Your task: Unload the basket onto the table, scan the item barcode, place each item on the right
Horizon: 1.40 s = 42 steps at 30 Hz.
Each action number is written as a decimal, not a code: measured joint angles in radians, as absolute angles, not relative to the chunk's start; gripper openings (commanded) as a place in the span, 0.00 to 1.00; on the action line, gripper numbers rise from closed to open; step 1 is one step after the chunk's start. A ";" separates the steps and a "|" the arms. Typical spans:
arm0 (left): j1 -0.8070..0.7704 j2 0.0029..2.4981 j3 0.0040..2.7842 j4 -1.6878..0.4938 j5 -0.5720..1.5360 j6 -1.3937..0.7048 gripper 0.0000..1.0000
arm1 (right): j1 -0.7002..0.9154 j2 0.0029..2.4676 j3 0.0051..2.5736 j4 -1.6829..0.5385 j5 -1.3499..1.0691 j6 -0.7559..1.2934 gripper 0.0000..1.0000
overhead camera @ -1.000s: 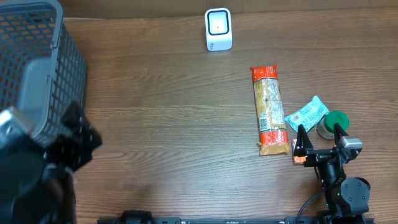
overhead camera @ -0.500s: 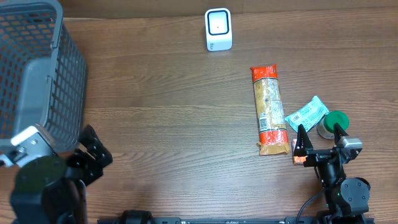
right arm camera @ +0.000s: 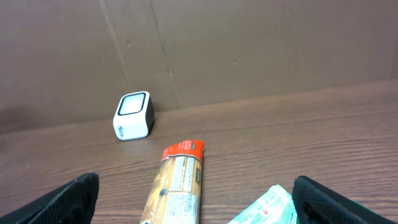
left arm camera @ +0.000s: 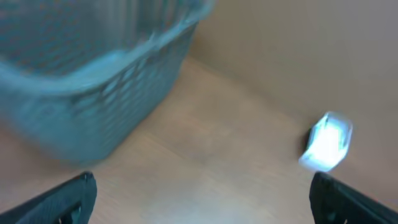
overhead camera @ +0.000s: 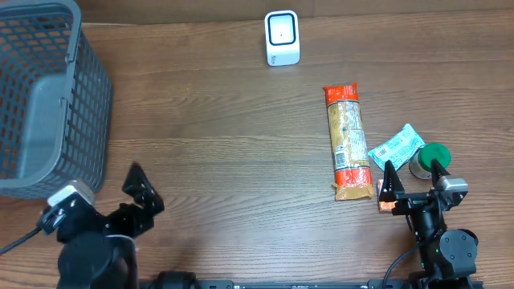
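The white scanner (overhead camera: 282,38) stands at the table's back edge; it also shows in the right wrist view (right arm camera: 132,116) and, blurred, in the left wrist view (left arm camera: 326,142). A long orange and red packet (overhead camera: 347,141) lies right of centre, a teal packet (overhead camera: 395,147) and a green-lidded jar (overhead camera: 430,159) beside it. My right gripper (overhead camera: 411,169) stands open just in front of these, the orange packet (right arm camera: 177,186) and teal packet (right arm camera: 267,208) between its spread fingers (right arm camera: 68,202). My left gripper (overhead camera: 143,191) is open at the front left, holding nothing.
A grey mesh basket (overhead camera: 40,96) fills the back left corner and looms blurred in the left wrist view (left arm camera: 93,74). A brown wall rises behind the table (right arm camera: 249,50). Bare wood lies between the left gripper and the packets.
My left arm has swung out from over the basket, rightward along the front edge, its open fingers now in plain view. The right arm and the items have not moved.
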<state>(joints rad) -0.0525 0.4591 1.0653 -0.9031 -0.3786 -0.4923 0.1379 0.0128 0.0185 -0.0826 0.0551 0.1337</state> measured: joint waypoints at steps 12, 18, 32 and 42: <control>-0.052 0.240 0.700 -0.009 -0.212 -0.496 0.99 | 0.138 0.013 0.019 -0.082 0.056 0.134 1.00; -0.052 0.154 0.522 0.196 -0.171 -0.496 1.00 | 0.138 0.013 0.019 -0.083 0.055 0.133 1.00; -0.004 0.018 0.247 0.346 -0.149 -0.499 1.00 | 0.138 0.013 0.019 -0.083 0.055 0.134 1.00; -0.004 0.018 0.045 0.336 -0.149 -0.499 0.99 | 0.138 0.013 0.019 -0.082 0.055 0.134 1.00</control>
<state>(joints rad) -0.0036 0.0177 0.0452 0.3363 -0.1486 -0.4992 0.1379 0.0128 0.0185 -0.0822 0.0551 0.1337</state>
